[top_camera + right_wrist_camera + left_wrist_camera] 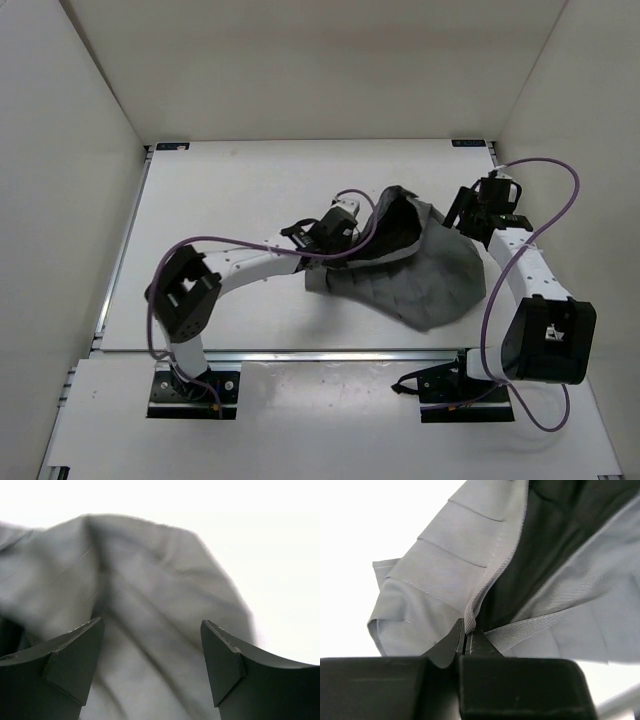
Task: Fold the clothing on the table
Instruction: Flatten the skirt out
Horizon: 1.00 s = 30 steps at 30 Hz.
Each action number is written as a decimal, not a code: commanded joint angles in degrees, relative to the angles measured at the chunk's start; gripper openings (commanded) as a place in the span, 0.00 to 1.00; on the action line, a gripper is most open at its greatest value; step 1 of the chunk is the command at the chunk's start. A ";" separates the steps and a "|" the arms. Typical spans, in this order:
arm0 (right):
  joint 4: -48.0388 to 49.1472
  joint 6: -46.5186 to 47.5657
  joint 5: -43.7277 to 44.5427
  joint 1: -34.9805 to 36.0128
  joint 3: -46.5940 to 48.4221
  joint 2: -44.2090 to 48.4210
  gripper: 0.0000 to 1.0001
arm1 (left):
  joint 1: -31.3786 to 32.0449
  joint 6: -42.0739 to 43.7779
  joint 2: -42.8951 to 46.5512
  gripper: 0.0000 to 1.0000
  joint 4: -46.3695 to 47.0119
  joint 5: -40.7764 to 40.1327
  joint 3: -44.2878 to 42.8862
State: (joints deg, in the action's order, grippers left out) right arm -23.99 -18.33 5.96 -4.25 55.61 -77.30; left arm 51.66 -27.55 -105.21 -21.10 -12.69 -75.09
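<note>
**Tool state.** My left gripper (pixel 466 641) is fully closed, with an edge of the clothing (pixel 425 280) pinched between its fingertips. From that pinch the fabric rises and spreads ahead of the gripper. A pleated grey panel lies to one side, the dark inner face is directly ahead, and a second grey layer lies to the other side. My right gripper (pixel 151 630) is spread wide and holds nothing. The clothing lies just ahead of its fingers, and I cannot tell whether they touch it.

**Work position.** The clothing rests on the table (pixel 250 190) between my two grippers as a crumpled heap. The edge at my left gripper is raised off the surface.

**Progress.** No flat, aligned fold is visible. I judge the task to be at an early stage: one edge is secured, and the side nearest my right gripper is not yet gripped.

**Outstanding.**
- Take hold on the right.
- Carry the lifted edge across.
- Lay the layers flat.
- Release.
</note>
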 commanded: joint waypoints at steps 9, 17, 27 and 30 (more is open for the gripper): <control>7.55 2.94 -12.97 -1.03 -4.64 5.66 0.75 | -0.50 1.10 11.78 0.00 -2.36 7.32 12.61; 10.54 9.97 -20.29 13.27 4.93 -2.14 0.81 | -1.03 0.83 11.25 0.00 -0.61 8.38 13.04; 8.52 17.89 -13.61 25.43 11.80 -14.02 0.81 | -3.76 -0.04 13.36 0.00 0.45 8.56 14.88; 8.43 21.93 -9.74 27.62 11.71 -15.51 0.82 | -4.20 -0.40 14.24 0.00 0.79 8.99 15.76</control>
State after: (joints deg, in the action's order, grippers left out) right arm -16.64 -1.30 -8.36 21.93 66.02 -92.40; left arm 48.16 -27.51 -94.94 -21.61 -4.43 -60.23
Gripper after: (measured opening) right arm 0.814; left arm 0.044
